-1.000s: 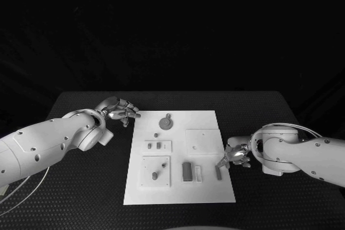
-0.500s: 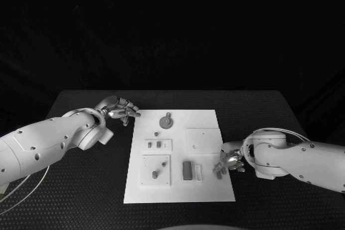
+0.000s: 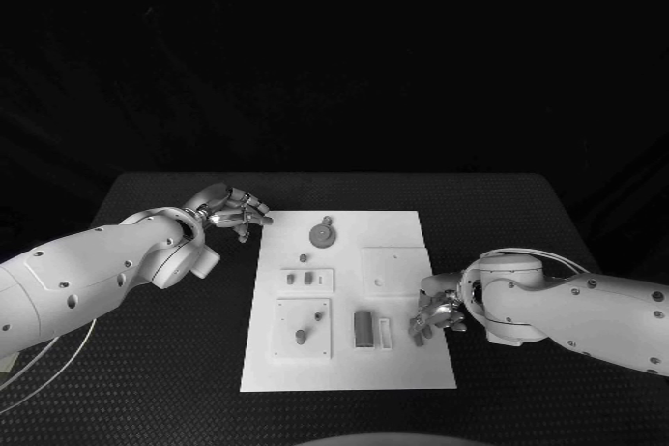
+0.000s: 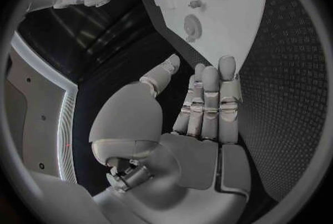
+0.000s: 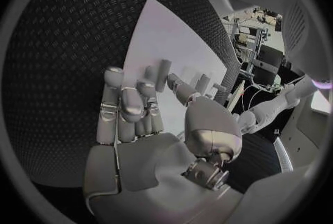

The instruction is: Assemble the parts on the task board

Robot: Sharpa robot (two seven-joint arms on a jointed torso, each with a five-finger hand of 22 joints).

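The task board point(image 3: 404, 369), a white plate, lies upright-long in the middle of the black tabletop point(image 3: 182, 369) in the head view, at frame centre. On it, a round part point(image 3: 322, 236) with a small stem sits near the upper left of the board; a small peg point(image 3: 303, 261) lies just below it. A raised plate point(image 3: 306, 282) at mid-left carries two short pieces, and a larger raised plate point(image 3: 303, 332) at lower left carries two more small parts. A plain square plate point(image 3: 394, 272) occupies the upper right of the board. A dark upright block point(image 3: 363, 329) stands at lower centre, with a pale narrow piece point(image 3: 385, 338) just beside it. The left hand point(image 3: 234, 212) is off the board, near its upper left corner, above the tabletop; its fingers point(image 4: 208, 99) lie close together and fairly straight, the thumb set apart, holding nothing. The right hand point(image 3: 438, 313) sits over the right edge of the board, at the lower right of centre. Its fingers point(image 5: 125, 107) are extended side by side toward the board, close to an upright part point(image 5: 164, 74); whether they touch or hold any part cannot be told.
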